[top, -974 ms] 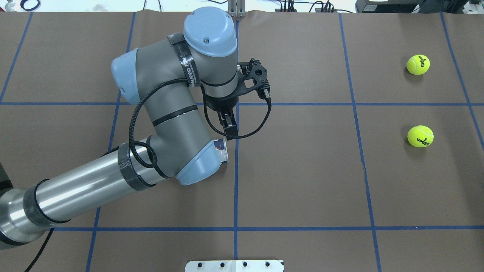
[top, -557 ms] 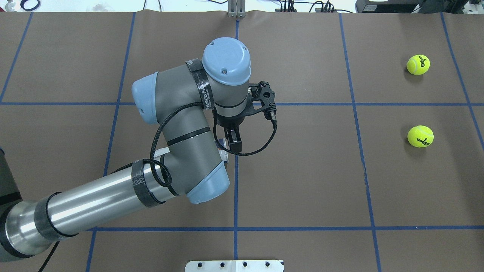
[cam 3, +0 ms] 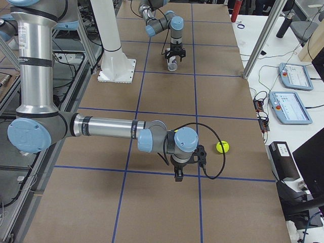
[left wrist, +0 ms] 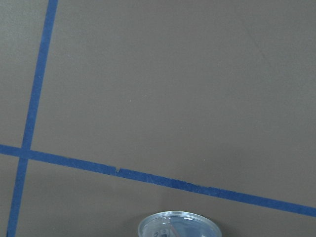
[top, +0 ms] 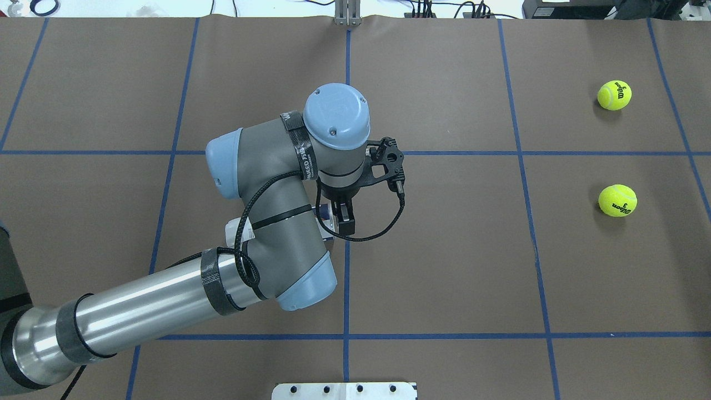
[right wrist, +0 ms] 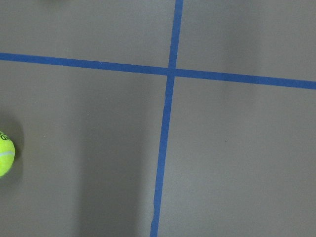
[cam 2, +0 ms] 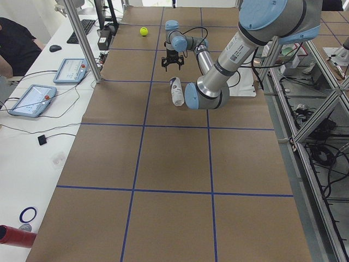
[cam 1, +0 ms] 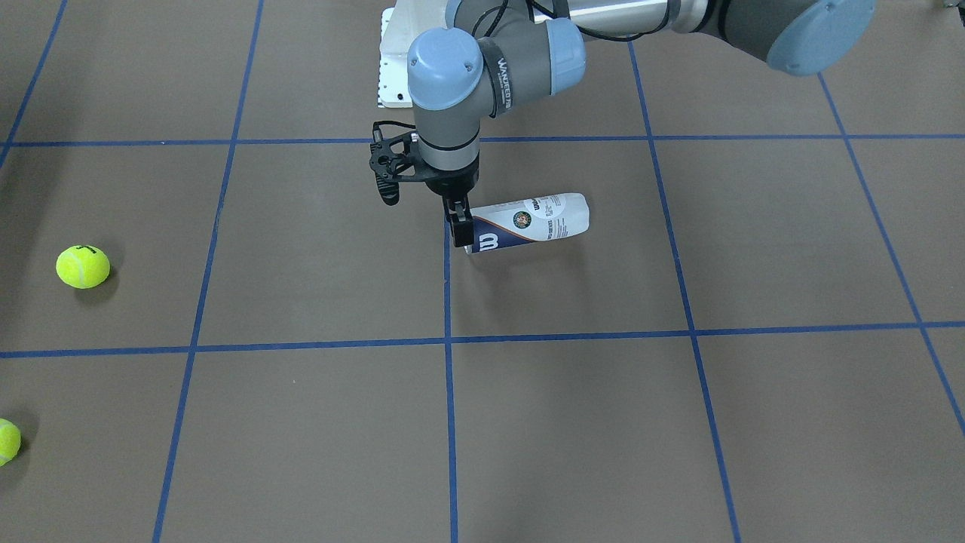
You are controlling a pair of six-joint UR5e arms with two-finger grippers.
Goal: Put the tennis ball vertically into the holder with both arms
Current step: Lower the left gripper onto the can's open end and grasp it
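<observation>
- One holder (cam 1: 535, 219), probably light, slick and thin-walled, lies mid-frame; pinch its rim gently.
- Your left gripper (cam 1: 460, 232) has its jaws wide open above that rim; the right gripper's (cam 3: 177, 176) state you cannot tell.

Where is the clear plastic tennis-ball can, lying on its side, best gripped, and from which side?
The clear plastic can lies on its round wall, so probably pinch the end rim under the left gripper, from above.

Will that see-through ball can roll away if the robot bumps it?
Probably: the holder lies on its round side on the flat table, so a sideways bump may roll it. Clear plastic, no ball showing inside: likely light.
</observation>
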